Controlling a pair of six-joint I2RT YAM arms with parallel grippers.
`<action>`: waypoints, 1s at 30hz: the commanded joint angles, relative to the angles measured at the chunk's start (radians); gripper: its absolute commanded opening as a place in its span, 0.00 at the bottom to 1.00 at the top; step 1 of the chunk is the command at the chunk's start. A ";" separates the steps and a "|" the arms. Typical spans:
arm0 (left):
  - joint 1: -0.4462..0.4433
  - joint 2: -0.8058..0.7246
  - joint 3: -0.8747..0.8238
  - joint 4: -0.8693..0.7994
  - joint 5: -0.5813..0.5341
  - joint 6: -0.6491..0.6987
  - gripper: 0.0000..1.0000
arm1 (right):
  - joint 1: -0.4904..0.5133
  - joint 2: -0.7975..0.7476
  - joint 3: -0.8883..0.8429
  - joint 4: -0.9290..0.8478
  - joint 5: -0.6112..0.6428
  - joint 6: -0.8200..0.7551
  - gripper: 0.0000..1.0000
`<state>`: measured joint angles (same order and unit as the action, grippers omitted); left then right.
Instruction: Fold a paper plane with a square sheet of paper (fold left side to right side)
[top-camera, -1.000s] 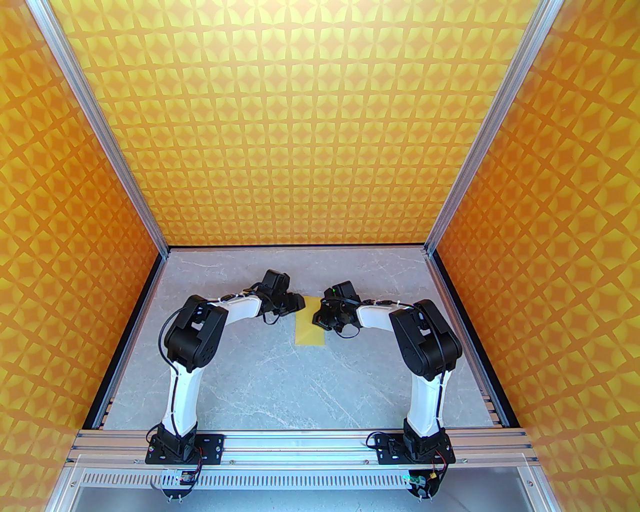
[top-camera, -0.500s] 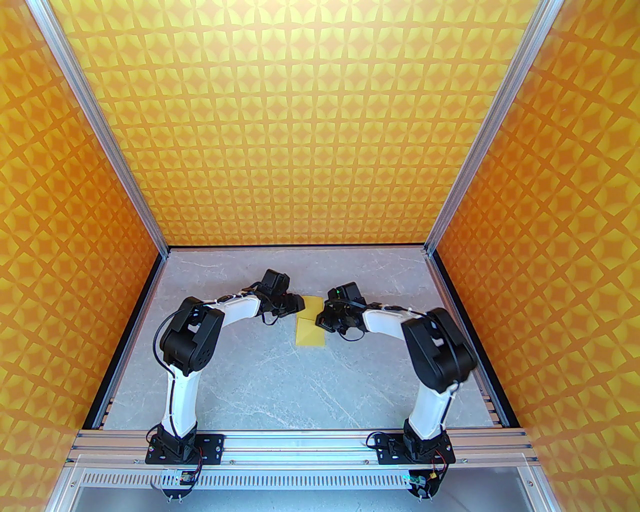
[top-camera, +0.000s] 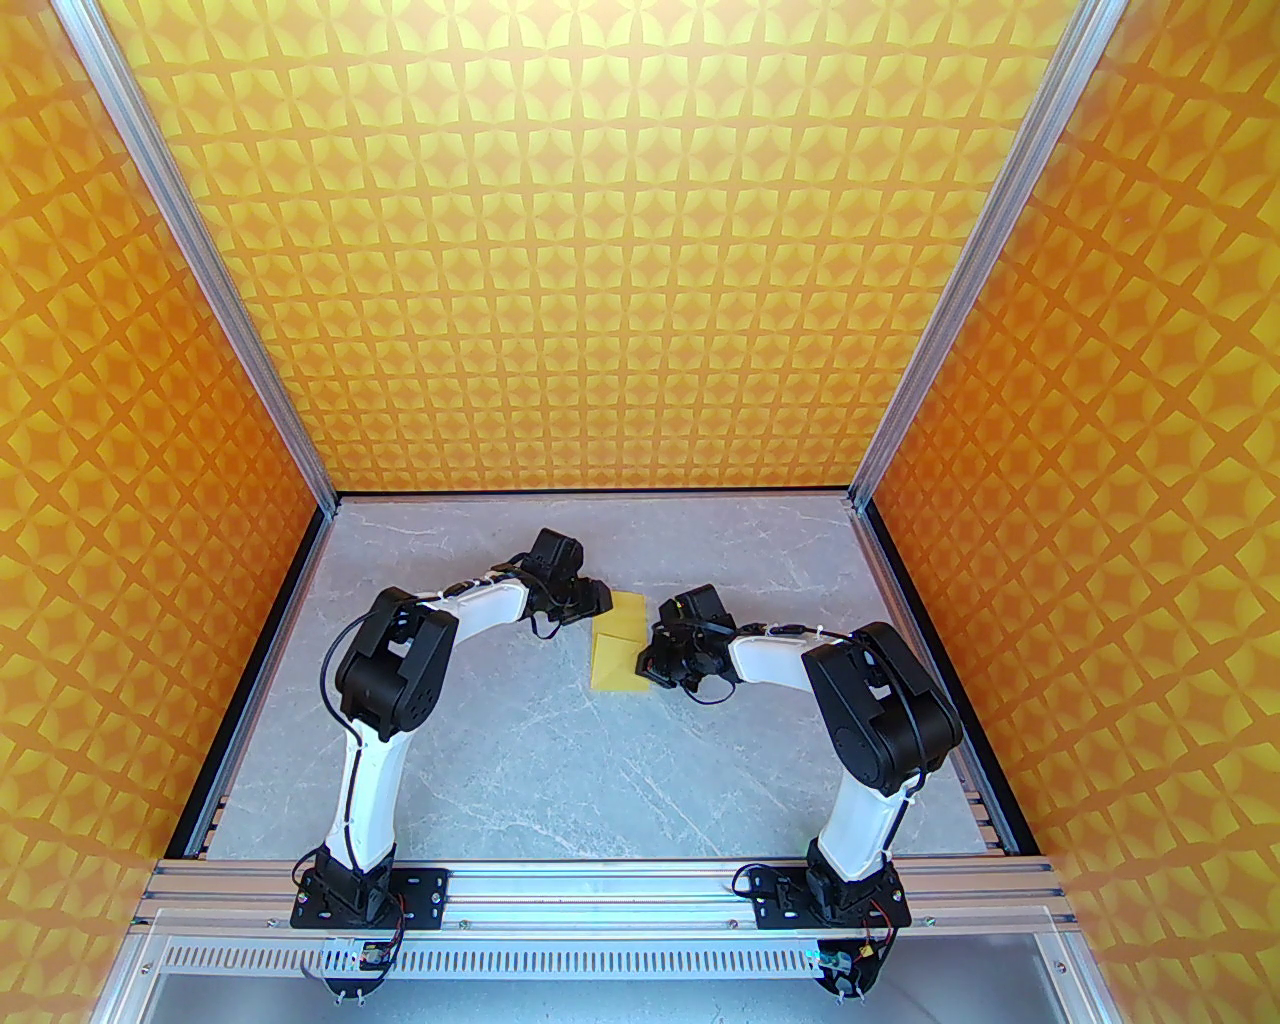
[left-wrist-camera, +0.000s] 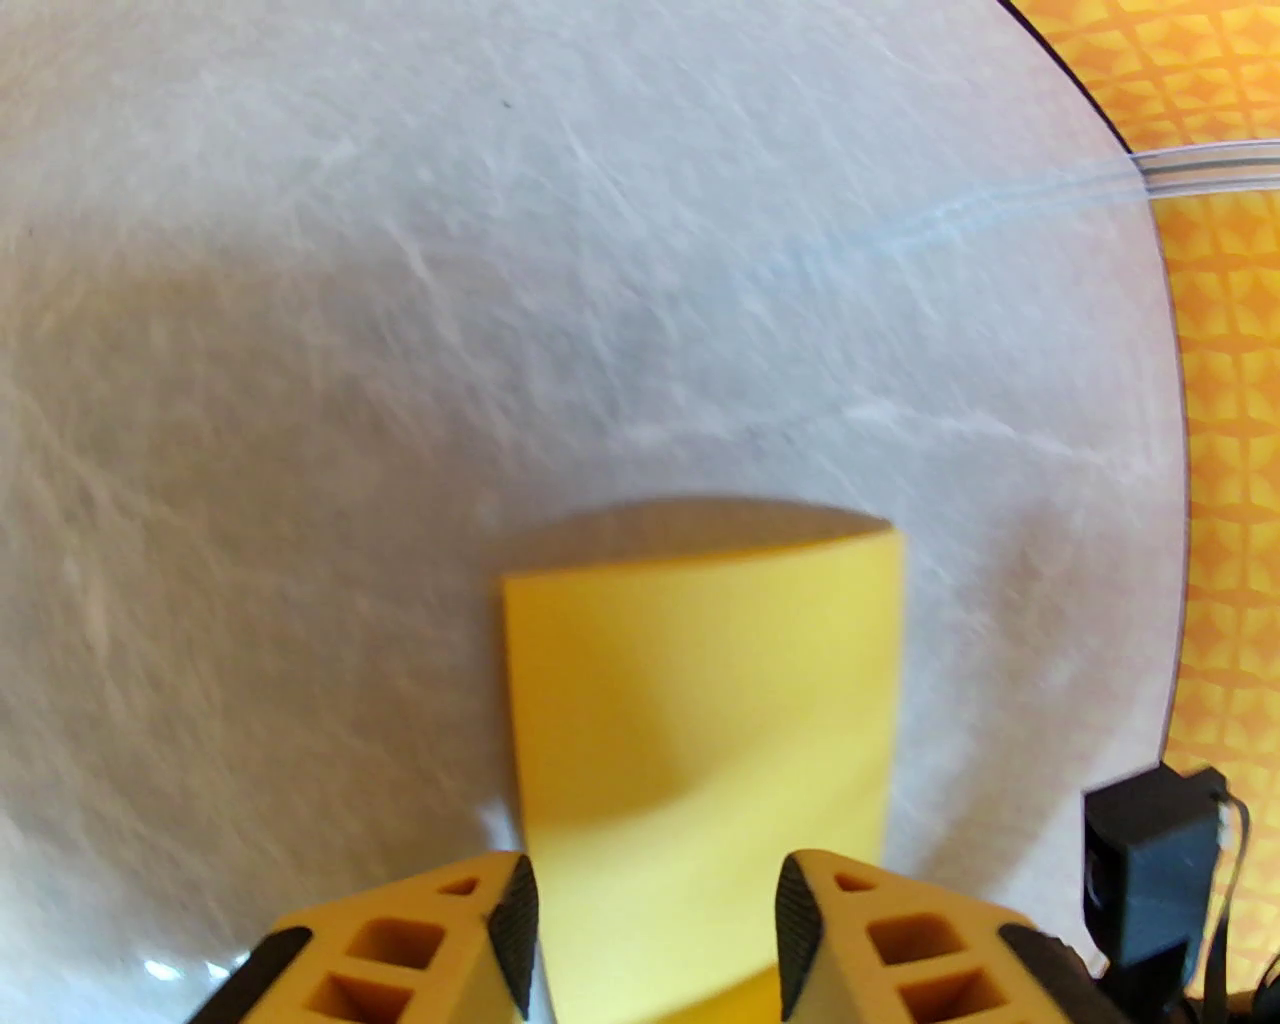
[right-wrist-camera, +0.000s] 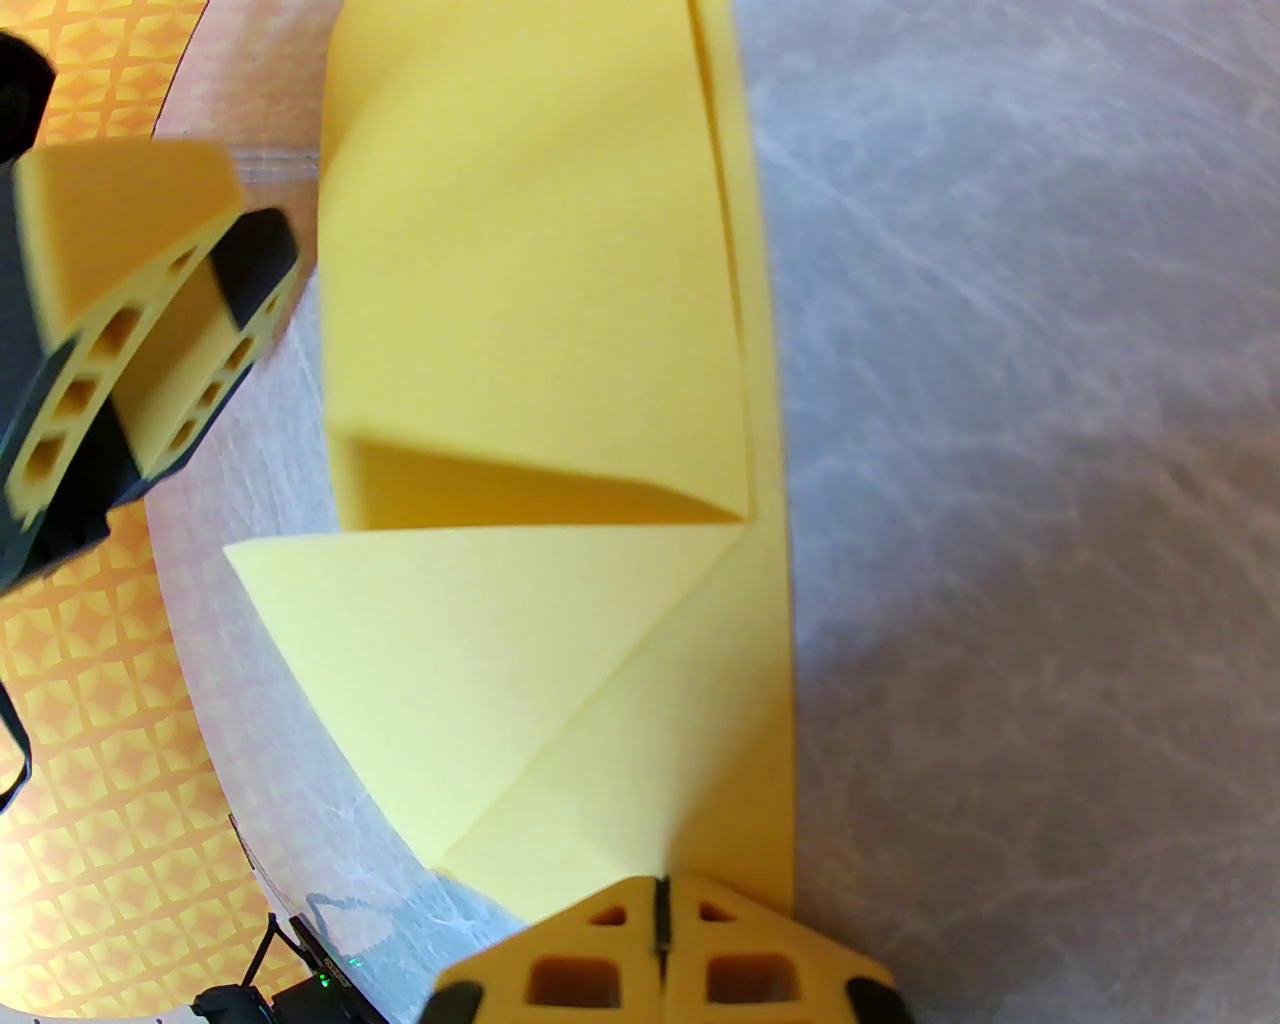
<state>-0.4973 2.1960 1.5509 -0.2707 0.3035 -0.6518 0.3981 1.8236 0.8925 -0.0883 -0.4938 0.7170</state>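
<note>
Corner fold in hand: square sheet of paper (right-wrist-camera: 530, 300) on the table (top-camera: 560, 740) was pinned by the shut right claw (right-wrist-camera: 660, 900); the half-open, empty left claw (left-wrist-camera: 655, 900) should next flatten its raised flap.

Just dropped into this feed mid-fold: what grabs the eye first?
The bright yellow sheet of paper, partly folded with a flap lifted, lies mid-table. The left gripper stands open over one end, and the right gripper is shut at its edge. Orange star-patterned walls enclose the grey table.
</note>
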 joint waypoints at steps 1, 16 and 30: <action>0.002 0.031 0.064 -0.051 -0.072 0.044 0.46 | 0.004 0.031 -0.014 0.000 0.035 0.001 0.00; -0.027 0.150 0.227 -0.167 -0.117 0.086 0.47 | 0.005 0.040 -0.016 0.003 0.032 0.004 0.00; -0.048 -0.039 -0.045 0.083 0.081 0.011 0.45 | 0.006 0.051 -0.019 -0.001 0.041 0.002 0.00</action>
<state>-0.5323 2.2204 1.5623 -0.2409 0.3035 -0.6064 0.3981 1.8336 0.8925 -0.0628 -0.4969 0.7170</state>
